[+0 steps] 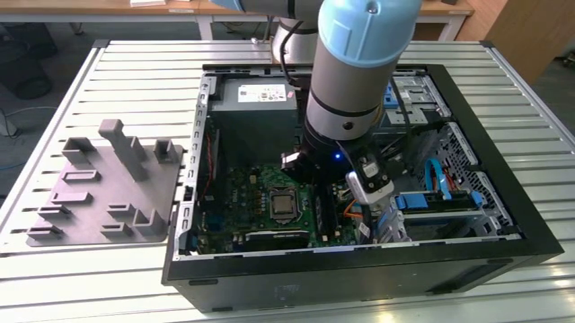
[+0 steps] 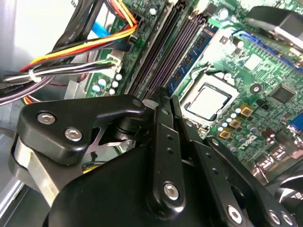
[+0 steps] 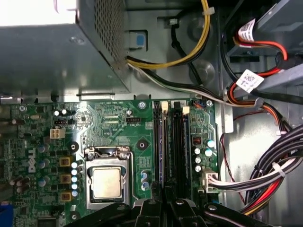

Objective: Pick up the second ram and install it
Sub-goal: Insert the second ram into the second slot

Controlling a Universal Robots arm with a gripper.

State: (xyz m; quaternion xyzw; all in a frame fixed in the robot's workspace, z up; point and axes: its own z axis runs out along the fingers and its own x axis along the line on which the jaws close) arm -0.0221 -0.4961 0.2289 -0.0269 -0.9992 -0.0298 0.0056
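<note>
I am holding the arm down inside the open computer case [image 1: 530,222], which is sitting on the slatted counter [image 1: 134,60]. The jaws [image 2: 163,101] are hanging closed over the motherboard's memory slots [image 3: 171,142], beside the processor socket [image 3: 106,182]. The second ram [image 2: 182,71] is standing seated in the slots; I cannot tell whether the jaws are touching it.

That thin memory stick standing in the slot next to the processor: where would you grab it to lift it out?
Probably by its top long edge, near the middle, pinching the two flat faces from straight above. The memory stick stands on edge in its slot beside the processor, so only that upper strip is free; the neighbouring slot rails crowd its sides.
</note>
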